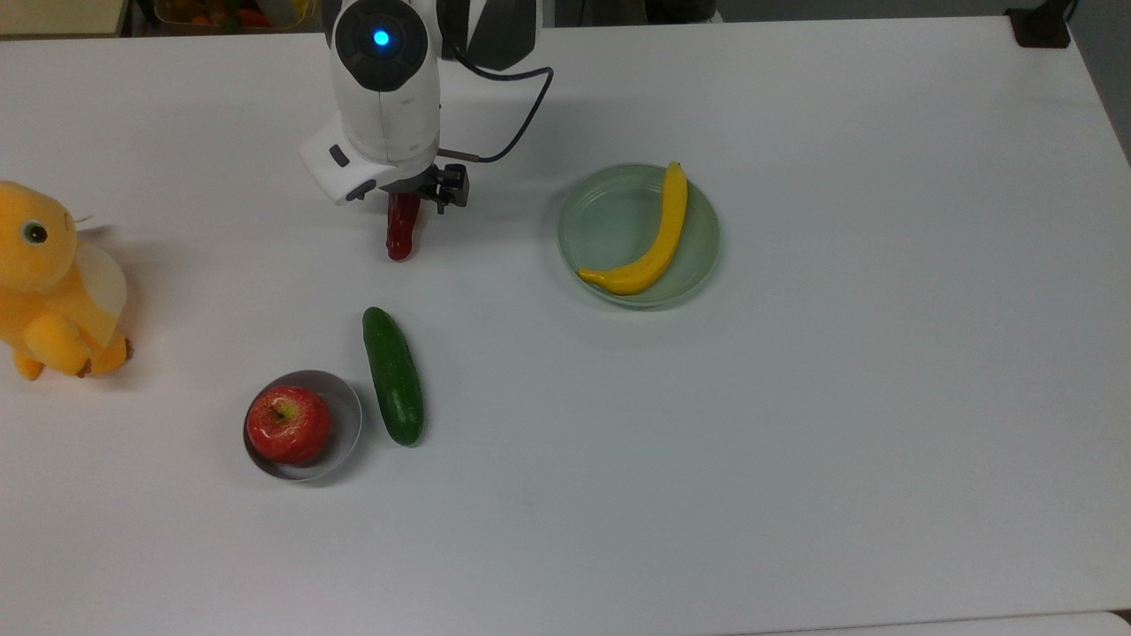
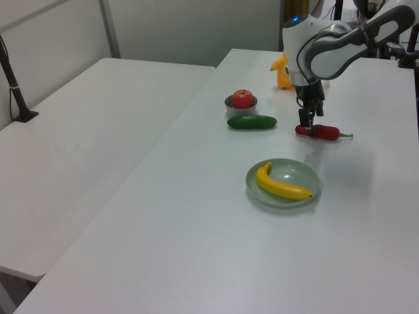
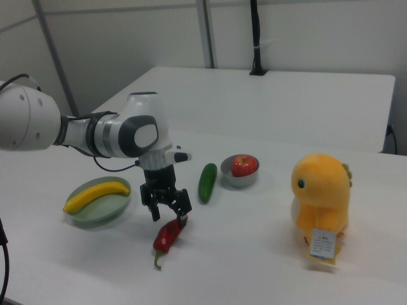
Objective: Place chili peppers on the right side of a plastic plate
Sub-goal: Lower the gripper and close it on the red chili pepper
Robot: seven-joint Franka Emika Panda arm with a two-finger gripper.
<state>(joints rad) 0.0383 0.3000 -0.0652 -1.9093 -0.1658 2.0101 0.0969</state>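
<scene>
The red chili pepper (image 1: pixel 402 235) lies on the white table, to the left of the plastic plate (image 1: pixel 605 219) in the top view. My gripper (image 3: pixel 170 215) is open and hangs low over the pepper (image 3: pixel 166 236), one finger on each side of it. In the top view the arm's hand hides the pepper's stem end. In the left view the gripper (image 2: pixel 308 124) stands over the pepper (image 2: pixel 322 133), behind the pale green plate (image 2: pixel 293 173). A yellow banana (image 1: pixel 652 237) lies in the plate (image 3: pixel 98 213).
A dark green cucumber (image 1: pixel 393 375) lies next to a grey bowl (image 1: pixel 346 415) holding a red apple (image 1: pixel 289 424). A yellow plush toy (image 1: pixel 53 283) sits at the top view's left edge. The table's front and right parts in the top view are bare.
</scene>
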